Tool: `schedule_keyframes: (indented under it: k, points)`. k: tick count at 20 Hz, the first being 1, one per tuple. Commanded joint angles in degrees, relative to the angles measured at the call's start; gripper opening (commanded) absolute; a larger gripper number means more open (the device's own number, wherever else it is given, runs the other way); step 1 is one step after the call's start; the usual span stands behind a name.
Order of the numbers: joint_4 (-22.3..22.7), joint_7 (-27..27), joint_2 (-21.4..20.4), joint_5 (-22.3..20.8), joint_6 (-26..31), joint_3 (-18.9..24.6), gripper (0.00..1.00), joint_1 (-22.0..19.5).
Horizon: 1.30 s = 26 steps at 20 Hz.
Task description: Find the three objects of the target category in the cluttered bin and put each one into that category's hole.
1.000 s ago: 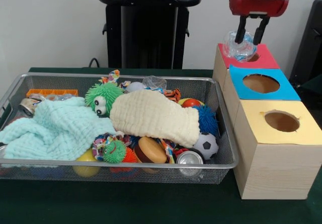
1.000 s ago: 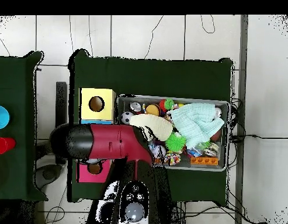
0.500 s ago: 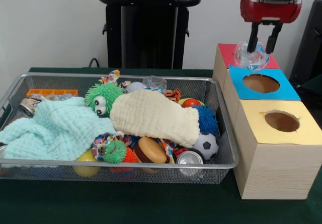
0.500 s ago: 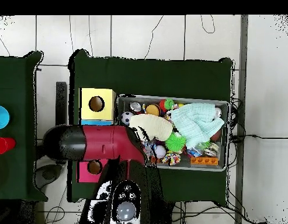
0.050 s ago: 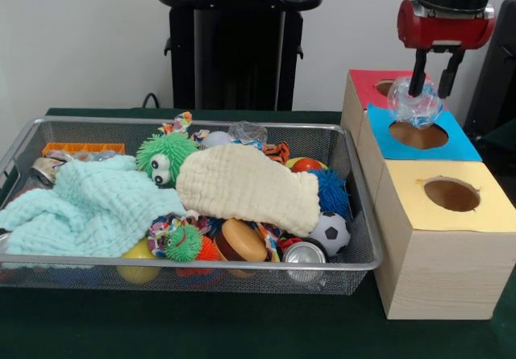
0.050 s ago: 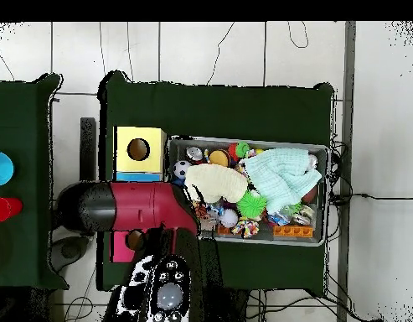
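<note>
Front view, left to right. The wire bin holds a mint-green cloth at its left end, beside it a green fuzzy toy with eyes, then a cream cloth draped across the middle. Under and in front of these lie a toy burger, a metal can and a small soccer ball; none of the bin's contents has shifted since the earlier frames.

To the right of the bin stands the row of wooden boxes, topped red, blue and yellow, each with a round hole. The gripper pinches a crumpled clear plastic bottle between its two black fingers. A second ago this pair hung over the red box's hole; it has since travelled rightward and now sits just above the blue box's hole, the bottle apparently not yet inside it.

In the overhead view the red arm covers the blue box, so the bottle is hidden there.
</note>
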Motion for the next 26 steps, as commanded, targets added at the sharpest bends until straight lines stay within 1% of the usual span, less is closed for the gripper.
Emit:
schedule_keyframes:
  k: [1,10,14,20,26]
  points:
    - [7.1,16.1,3.5,2.8,-5.6,0.3,0.00,-0.3]
    - [7.9,15.1,3.7,3.8,-7.5,0.3,0.00,0.0]
    - [9.9,14.7,3.5,4.4,-9.7,0.7,0.00,-0.4]
    - [11.9,15.4,3.9,6.0,-11.2,1.0,0.00,-0.1]
    - [11.2,15.6,4.5,7.7,-11.5,0.8,0.00,1.2]
